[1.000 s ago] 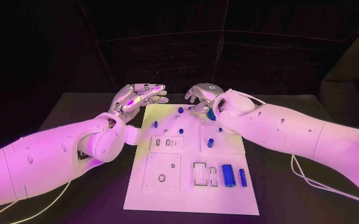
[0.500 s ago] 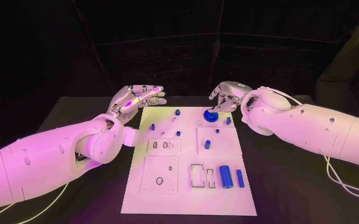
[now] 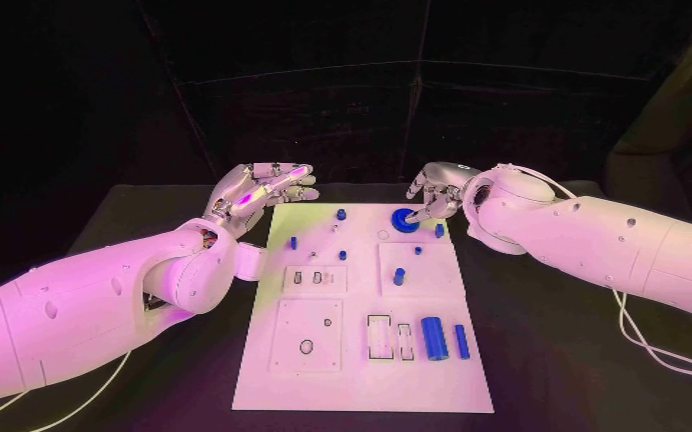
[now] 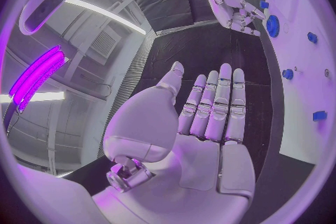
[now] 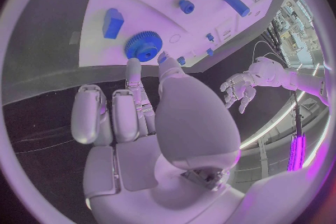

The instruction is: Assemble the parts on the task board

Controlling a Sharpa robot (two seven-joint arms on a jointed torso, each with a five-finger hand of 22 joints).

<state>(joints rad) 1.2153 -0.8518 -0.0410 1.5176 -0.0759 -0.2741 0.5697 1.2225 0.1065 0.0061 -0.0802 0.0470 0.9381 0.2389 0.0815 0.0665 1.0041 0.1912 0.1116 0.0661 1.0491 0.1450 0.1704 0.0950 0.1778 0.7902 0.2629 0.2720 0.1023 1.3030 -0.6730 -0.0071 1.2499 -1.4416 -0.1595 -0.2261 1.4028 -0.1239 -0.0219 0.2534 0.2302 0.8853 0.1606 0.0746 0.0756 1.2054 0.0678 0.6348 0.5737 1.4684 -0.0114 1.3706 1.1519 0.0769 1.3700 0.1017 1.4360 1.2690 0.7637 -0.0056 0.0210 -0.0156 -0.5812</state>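
Note:
The white task board (image 3: pixel 361 372) lies in the middle of the black table. A blue gear (image 3: pixel 404 219) lies flat on its far right part, also in the right wrist view as the gear (image 5: pixel 143 45). My right hand (image 3: pixel 436 190) hovers just behind the gear, with thumb and fingertips (image 5: pixel 133 64) at its rim on one side and not gripping it. My left hand (image 3: pixel 267 190) is raised off the board's far left corner, fingers (image 4: pixel 213 103) straight and apart, holding nothing. Small blue pegs (image 3: pixel 343 253) stand on the board.
Two blue cylinders (image 3: pixel 434 337) lie at the board's near right beside empty rectangular slots (image 3: pixel 387 337). A round hole (image 3: pixel 309 347) is at the near left. A blue block (image 5: pixel 112 22) sits next to the gear. Black table (image 3: pixel 577 352) surrounds the board.
A second ago my right hand was over the board's far edge with the gear under its palm. It has since drawn back to the right, and the gear lies on the board. The left hand has stayed put.

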